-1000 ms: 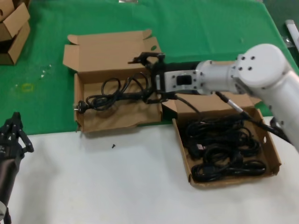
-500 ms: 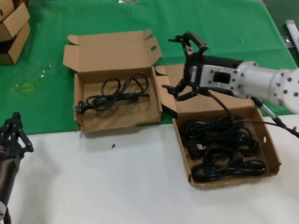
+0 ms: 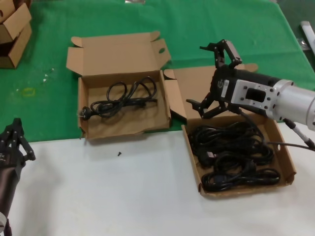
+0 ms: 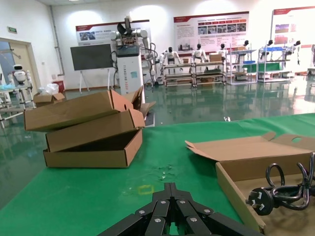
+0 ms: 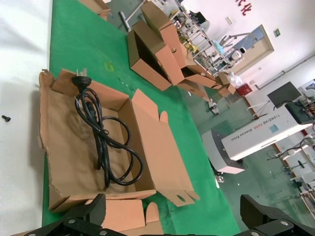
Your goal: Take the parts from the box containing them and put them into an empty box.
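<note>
The box containing the parts (image 3: 290,162) sits on the right, holding several black coiled cords (image 3: 231,152). The empty box (image 3: 83,123) to its left holds one cord (image 3: 123,96), whose plug rests against the left wall. My right gripper (image 3: 197,75) hangs open above the gap between the two cartons, over the right box's lid, holding nothing. In the right wrist view its gripper (image 5: 172,216) spans wide before the left box (image 5: 59,147) and its cord (image 5: 103,140). My left gripper (image 3: 17,124) stays parked at the near left, shut (image 4: 171,188).
Small stacked cartons (image 3: 12,29) stand at the far left, with the same cartons (image 4: 88,130) showing in the left wrist view. A tiny black screw (image 3: 118,154) lies on the white surface in front of the left box. Green cloth (image 3: 221,19) covers the far half of the table.
My right gripper has left the cord in the left box and drawn back to the right, opening wider, to above the right box's lid. The left arm has not moved.
</note>
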`<state>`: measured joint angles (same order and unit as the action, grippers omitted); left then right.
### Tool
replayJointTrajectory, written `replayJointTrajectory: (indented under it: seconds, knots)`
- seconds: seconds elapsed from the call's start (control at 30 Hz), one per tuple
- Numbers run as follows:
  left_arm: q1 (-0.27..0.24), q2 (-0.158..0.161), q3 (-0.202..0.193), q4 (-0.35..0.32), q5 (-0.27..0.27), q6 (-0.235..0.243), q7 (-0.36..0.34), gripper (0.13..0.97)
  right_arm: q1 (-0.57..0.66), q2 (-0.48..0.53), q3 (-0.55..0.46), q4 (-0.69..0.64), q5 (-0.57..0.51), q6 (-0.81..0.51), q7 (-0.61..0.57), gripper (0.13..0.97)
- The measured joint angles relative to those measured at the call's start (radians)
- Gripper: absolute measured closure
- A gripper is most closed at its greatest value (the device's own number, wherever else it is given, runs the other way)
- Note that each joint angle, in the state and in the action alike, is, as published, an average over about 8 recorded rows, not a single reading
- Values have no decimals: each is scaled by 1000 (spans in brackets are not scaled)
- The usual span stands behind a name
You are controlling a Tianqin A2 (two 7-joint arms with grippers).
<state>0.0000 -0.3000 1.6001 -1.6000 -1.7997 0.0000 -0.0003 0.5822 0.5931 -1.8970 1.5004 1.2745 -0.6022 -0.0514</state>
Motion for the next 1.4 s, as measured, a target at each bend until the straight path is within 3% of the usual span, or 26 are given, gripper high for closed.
replayJointTrajectory:
  seconds: [0.43,0.73,1.03,1.3,1.4]
  knots:
    - [0,0,0,0,0,0,0,924,-71,-34,36,13,63,72,7,129]
    - [0,0,0,0,0,0,0,823,-140,-69,71,25,125,144,13,129]
    - [0,0,0,0,0,0,0,651,-210,-105,107,37,189,216,19,129]
    - [0,0,0,0,0,0,0,426,-272,-136,139,47,245,281,24,129]
    - [0,0,0,0,0,0,0,426,-295,-148,151,51,266,305,26,129]
